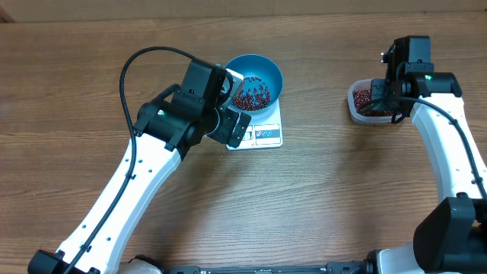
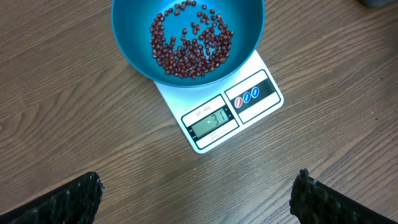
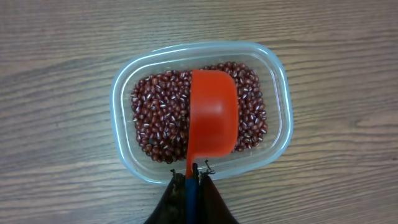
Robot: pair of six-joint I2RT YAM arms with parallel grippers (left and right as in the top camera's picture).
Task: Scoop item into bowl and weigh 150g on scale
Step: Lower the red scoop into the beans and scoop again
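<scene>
Under me lies a wooden table [image 1: 319, 205], brown, with long grain running across it; the light falls even and soft, and a paler strip [image 1: 228, 7] borders its far edge

In your left wrist view, the small flat white rectangular kitchen scale [image 2: 176, 99] carries its writing along the front edge. The grey display window [image 2: 211, 124] shows dark digits that look like "31", though they are too small to be sure. A tiny line of print just above seems to read "SF-400". Beside it, a black-framed label [image 2: 252, 95] bears three slanted oval marks, one red and two blue, with no legible words. From overhead, you can read none of it.
</scene>
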